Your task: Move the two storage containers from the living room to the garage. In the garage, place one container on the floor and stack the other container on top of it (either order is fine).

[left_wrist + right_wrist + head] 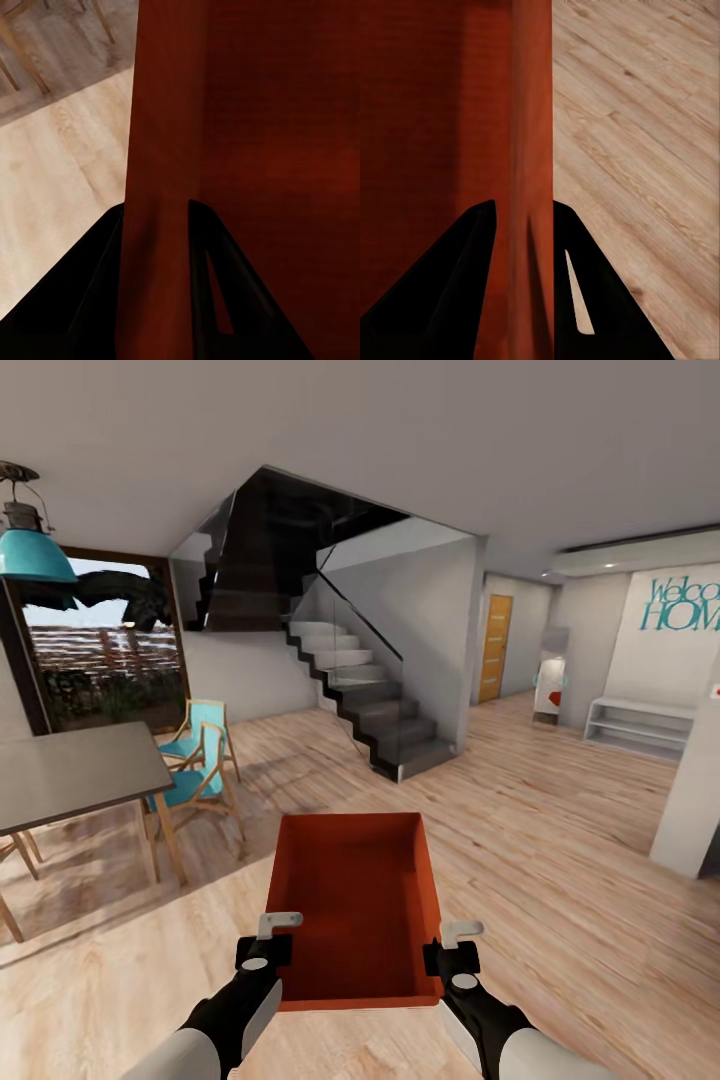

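One storage container (358, 905), an orange-red open-top bin, is carried level in front of the trunk, above the light wood-plank floor (560, 830) of an open room. At far left stand a grey dining table (75, 770) and teal wooden chairs (200, 760) under a teal pendant lamp (30, 540). The left gripper (272, 945) pinches the container's left wall near the rear corner; the left wrist view shows one dark finger (97, 292) on each face of that wall. A dark staircase (370, 700) rises ahead at centre. The right gripper (452, 950) clamps the opposite wall in the same manner, its fingers (457, 285) astride the rim. Further right are an orange door (494, 647), a low white shelf (640, 725) and a white wall with teal lettering. The step in hand appears to be transport toward the garage. Recommended practice: maintain both pinches at equal height, keep arm spacing constant so neither wall is pulled or twisted, drive the base smoothly, and pass well apart from the chairs and the stair edge.
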### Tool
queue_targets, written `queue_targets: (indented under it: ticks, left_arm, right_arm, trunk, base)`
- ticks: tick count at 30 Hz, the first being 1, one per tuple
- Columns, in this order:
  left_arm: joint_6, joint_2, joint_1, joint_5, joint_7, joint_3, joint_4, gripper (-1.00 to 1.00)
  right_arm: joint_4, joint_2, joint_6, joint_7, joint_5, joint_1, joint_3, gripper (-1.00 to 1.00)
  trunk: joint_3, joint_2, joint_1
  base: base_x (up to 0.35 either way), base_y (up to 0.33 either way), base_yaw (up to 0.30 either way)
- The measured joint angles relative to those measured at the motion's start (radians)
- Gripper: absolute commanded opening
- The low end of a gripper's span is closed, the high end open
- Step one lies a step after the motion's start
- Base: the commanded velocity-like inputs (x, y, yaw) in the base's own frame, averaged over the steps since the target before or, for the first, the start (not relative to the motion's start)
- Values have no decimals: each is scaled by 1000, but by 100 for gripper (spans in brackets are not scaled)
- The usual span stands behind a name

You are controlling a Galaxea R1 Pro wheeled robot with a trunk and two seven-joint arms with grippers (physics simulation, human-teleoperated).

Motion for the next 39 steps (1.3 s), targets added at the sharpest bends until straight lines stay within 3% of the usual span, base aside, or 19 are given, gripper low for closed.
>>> queue_targets:
  ticks: [18,39]
  left_arm:
    - [0,1,0,1,0,-1,0,-100]
    - [0,1,0,2,0,-1,1,-100]
  right_arm:
    - [0,0,0,0,0,0,0,-100]
    - [-1,0,1,0,1,0,0,-100]
  trunk:
    - [0,0,0]
    - [0,0,0]
  base:
    - [320,0,-13]
    - [321,0,-278]
